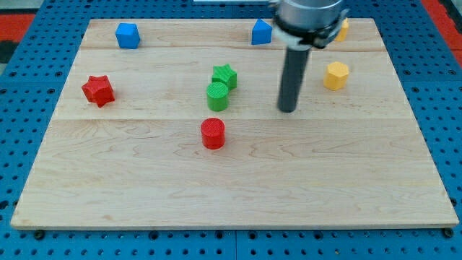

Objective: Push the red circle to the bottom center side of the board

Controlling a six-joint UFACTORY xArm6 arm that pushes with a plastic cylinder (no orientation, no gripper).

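The red circle (213, 133) stands a little left of the board's middle. My tip (288, 110) rests on the board to the red circle's upper right, well apart from it. The green circle (217, 96) sits just above the red circle, with the green star (224, 75) touching it at its upper right. My tip is to the right of both green blocks.
A red star (98, 90) lies at the view's left. A blue cube (128, 35) is at the top left, a blue block (261, 32) at top centre. A yellow hexagon (336, 75) lies right of my rod; another yellow block (341, 29) is half hidden behind the arm. The wooden board (231, 195) lies on a blue pegboard.
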